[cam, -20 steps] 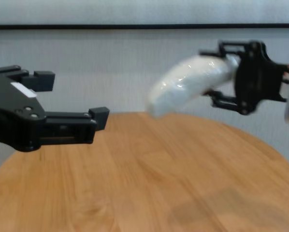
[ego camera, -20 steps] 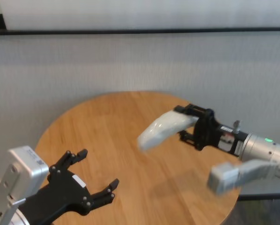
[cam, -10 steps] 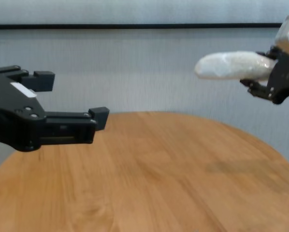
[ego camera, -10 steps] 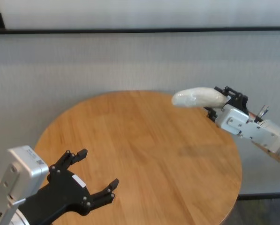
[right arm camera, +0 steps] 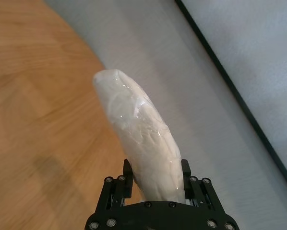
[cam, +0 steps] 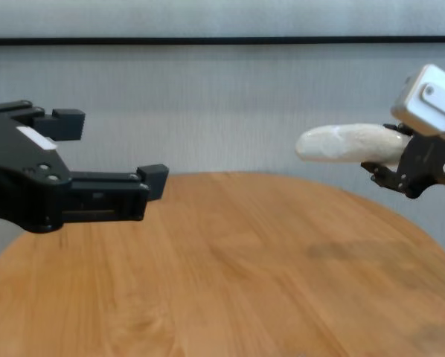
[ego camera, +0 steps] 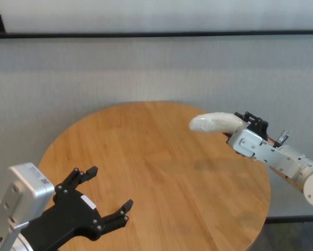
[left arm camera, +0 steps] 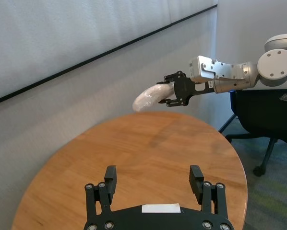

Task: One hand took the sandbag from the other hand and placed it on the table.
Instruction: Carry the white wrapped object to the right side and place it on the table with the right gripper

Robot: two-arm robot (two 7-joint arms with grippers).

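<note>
We see our right gripper (ego camera: 239, 129) held out above the far right part of the round wooden tabletop (ego camera: 146, 172), its black fingers clamped on one end of the white sandbag (ego camera: 213, 122). The sandbag is off the wood entirely: in the chest view it juts out level from the right gripper (cam: 401, 162) toward our left side, its free rounded end hanging in the air well above the planks, and a faint shadow lies on the tabletop (cam: 230, 275) below it. From the right wrist view we look straight along the sandbag (right arm camera: 138, 139), a lumpy pouch in shiny crinkled plastic, pinched between the two fingers (right arm camera: 127, 178) of the right gripper (right arm camera: 155, 184), with the tabletop (right arm camera: 33, 100) underneath and the grey wall beyond. Our left gripper (ego camera: 109, 196) is held high over the near left part of the tabletop, well apart from the sandbag, its linkage fingers spread wide with nothing between them. The left wrist view shows those two fingers (left arm camera: 110, 178) of the left gripper (left arm camera: 153, 177) pointing across the tabletop (left arm camera: 148, 143) toward the sandbag (left arm camera: 150, 97) and the right gripper (left arm camera: 174, 91) above its far part, beside a dark office chair (left arm camera: 263, 110).
</note>
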